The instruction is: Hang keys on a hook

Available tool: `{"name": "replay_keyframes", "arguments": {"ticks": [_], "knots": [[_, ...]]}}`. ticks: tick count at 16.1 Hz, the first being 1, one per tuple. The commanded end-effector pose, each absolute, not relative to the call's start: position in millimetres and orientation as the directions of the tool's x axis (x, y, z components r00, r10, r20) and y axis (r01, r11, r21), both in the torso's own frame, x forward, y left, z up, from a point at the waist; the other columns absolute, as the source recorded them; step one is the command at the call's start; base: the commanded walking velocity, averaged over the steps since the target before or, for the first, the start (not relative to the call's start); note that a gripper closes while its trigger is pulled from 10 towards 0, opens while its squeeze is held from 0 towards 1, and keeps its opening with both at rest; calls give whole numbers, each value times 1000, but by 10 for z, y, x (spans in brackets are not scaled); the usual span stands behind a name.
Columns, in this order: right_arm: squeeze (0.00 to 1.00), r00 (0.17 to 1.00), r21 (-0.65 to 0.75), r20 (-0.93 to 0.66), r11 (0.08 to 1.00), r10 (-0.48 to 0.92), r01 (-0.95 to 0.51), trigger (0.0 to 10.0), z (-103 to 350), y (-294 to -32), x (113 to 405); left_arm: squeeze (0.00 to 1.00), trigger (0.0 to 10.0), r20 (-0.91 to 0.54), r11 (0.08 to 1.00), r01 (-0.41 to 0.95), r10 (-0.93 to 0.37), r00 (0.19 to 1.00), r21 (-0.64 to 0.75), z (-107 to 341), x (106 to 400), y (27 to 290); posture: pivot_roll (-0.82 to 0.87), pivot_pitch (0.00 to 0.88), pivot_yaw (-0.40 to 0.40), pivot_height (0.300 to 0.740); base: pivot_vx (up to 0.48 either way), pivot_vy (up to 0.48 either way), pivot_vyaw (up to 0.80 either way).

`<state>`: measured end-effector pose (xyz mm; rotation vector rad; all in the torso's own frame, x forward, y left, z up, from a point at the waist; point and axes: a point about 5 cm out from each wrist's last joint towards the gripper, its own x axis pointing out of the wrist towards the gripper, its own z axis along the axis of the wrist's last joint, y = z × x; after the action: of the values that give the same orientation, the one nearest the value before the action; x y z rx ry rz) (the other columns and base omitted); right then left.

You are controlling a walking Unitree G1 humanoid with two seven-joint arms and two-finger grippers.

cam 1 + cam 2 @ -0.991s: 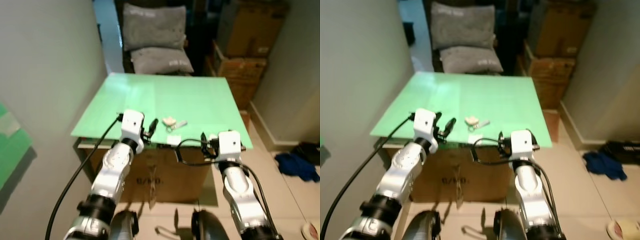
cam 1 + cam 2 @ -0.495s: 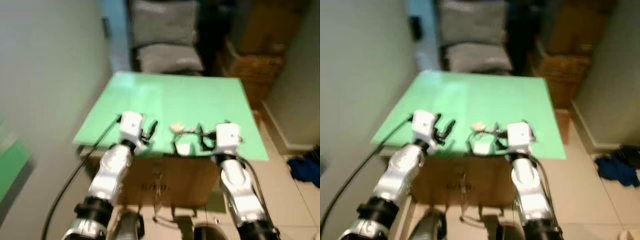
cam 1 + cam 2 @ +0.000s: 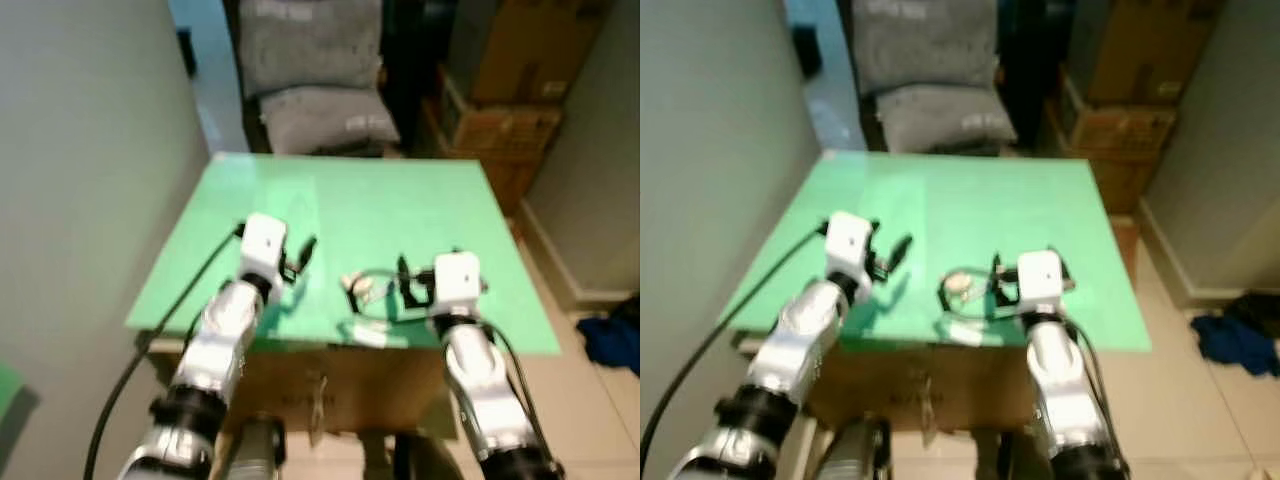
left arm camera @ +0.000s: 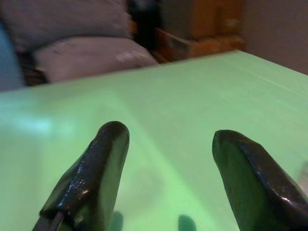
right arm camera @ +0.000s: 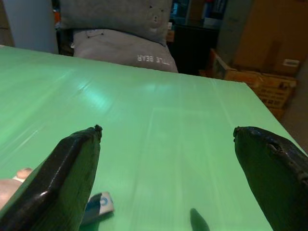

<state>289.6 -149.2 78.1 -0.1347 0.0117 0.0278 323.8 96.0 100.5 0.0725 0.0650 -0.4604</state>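
Green table top [image 3: 400, 205] fills the centre of the head views, resting on a cardboard box base [image 3: 340, 385]. Keys [image 3: 358, 286] lie on the table near its front edge, just below centre of the left eye frame, with a pale fob and a small tag; detail is blurred. In the right wrist view a pale corner of the fob and a blue-marked tag [image 5: 98, 204] appear at the lower left of the frame, beside the near finger.

Right gripper [image 3: 405, 280] sits over the table at centre right, close beside the keys, not gripping them; its fingers [image 5: 72, 173] stand wide apart in the wrist view with bare green surface between them. Left gripper [image 3: 300, 255] is held over the table at centre left, well apart from the keys; its fingers [image 4: 94, 173] are likewise spread, nothing between them (only table top).

Grey cushions [image 3: 310, 60] occupy the upper centre behind the table. Cardboard boxes [image 3: 510, 90] stack at the upper right. Blue cloth [image 3: 612, 340] lies on the floor at the right edge
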Motion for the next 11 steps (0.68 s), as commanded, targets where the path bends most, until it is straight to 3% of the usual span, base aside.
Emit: {"name": "replay_keyframes", "arguments": {"ticks": [1, 2, 3, 8, 11], "knots": [[0, 1000, -112, -5, 993, 18, -18, 10000, 800, -1529, 2882, 1000, 10000, -111, 866, 497, -490, 865, 50, 949, 3184, 855, -96, 0, 36, 632, 0, 0, 0], [0, 1000, -116, -16, 993, 27, -29, 10000, 787, -1516, 2883, 557, 10000, -122, 867, 497, -490, 863, 33, 931, 3184, 834, -96, 0, 36, 632, 0, 0, 0], [0, 1000, -117, -9, 993, 28, -29, 10000, 792, -1511, 2874, 0, 10000, -130, 866, 499, -490, 862, 41, 931, 3193, 833, -103, 0, 42, 632, 0, 0, -556], [0, 999, -121, -21, 992, 35, -37, 10000, 751, -1526, 2816, 0, 10000, -223, 859, 508, -485, 846, 62, 865, 3213, 917, -104, 0, 43, 632, 0, 0, -544], [0, 999, -114, -21, 993, 39, -41, 10000, 745, -1520, 2806, 0, 10000, -279, 853, 514, -475, 834, 85, 778, 3193, 892, -102, 0, 43, 632, 0, 0, 0]]}}
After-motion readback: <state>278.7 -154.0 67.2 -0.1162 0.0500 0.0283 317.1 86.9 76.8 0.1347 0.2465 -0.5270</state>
